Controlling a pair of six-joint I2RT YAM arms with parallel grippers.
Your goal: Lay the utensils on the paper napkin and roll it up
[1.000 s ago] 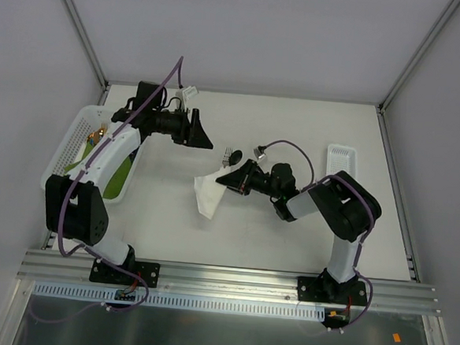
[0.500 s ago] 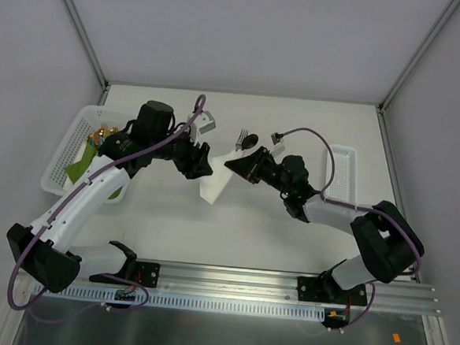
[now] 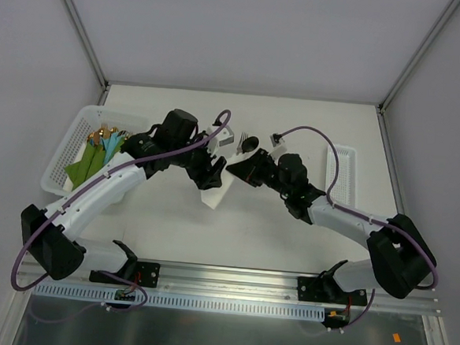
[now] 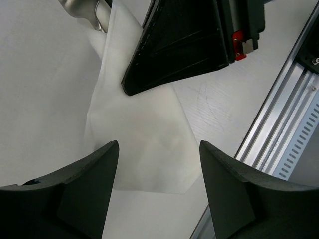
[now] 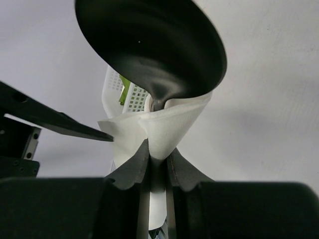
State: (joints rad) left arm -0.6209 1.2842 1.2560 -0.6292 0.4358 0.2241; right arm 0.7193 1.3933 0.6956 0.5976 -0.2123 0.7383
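My right gripper (image 3: 238,170) is shut on the white paper napkin (image 3: 217,194), which is wrapped around the handle of the black spoon (image 3: 250,143). A thin fork (image 3: 243,137) sticks out beside the spoon. In the right wrist view the spoon bowl (image 5: 154,50) rises above the napkin fold (image 5: 164,127), pinched at my gripper (image 5: 158,152). My left gripper (image 3: 212,175) is open just left of the napkin. In the left wrist view it (image 4: 158,149) hangs over the loose napkin tail (image 4: 144,144), with a right gripper finger (image 4: 184,45) close ahead.
A white basket (image 3: 67,147) at the left holds green and teal cloths (image 3: 93,159) with gold-coloured cutlery (image 3: 102,134). A small white tray (image 3: 341,160) lies at the right. The metal rail (image 4: 294,124) runs along the near table edge.
My left gripper has swung from the back left, forward and right, to the napkin. My right arm has stretched out and carried the napkin and utensils back and up.
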